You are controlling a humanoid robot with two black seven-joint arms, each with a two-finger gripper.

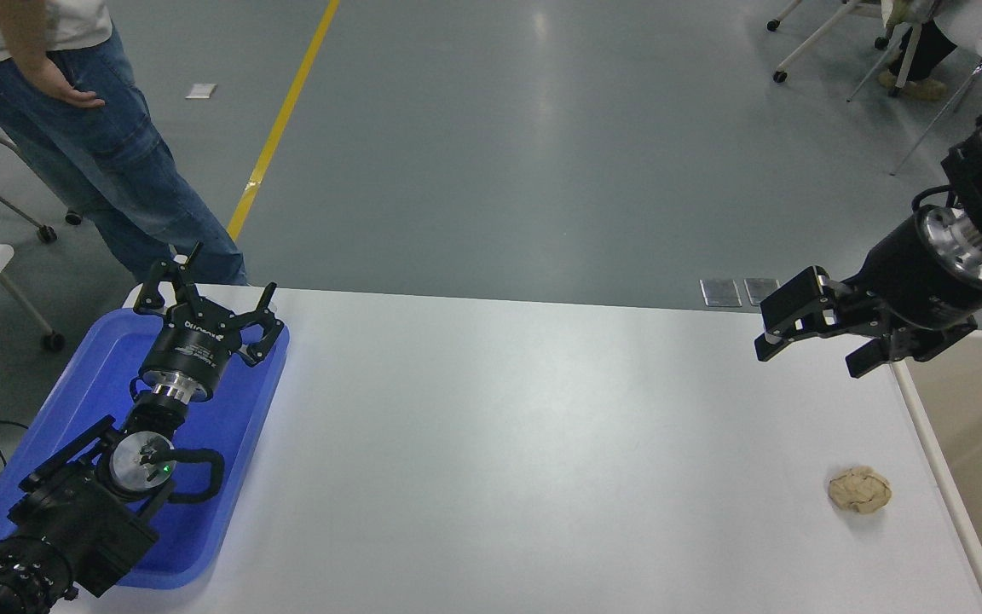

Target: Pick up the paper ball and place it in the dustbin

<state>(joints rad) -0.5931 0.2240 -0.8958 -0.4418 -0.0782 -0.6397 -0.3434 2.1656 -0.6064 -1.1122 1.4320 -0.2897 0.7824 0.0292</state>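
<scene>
The paper ball (859, 490), a tan wrinkly wad, lies on the white table (542, 443) near its right edge. The dustbin (981, 426), cream-beige, stands beside the table's right edge; only part of it shows. My right gripper (806, 354) is open and empty, up in the air above the table's far right corner, well behind and above the ball. My left gripper (205, 286) is open and parked over the blue tray at the lower left.
A shallow blue tray (82, 384) lies at the table's left end under my left arm. A person in jeans (107, 162) stands at the far left corner. Chairs stand on the floor at the top right.
</scene>
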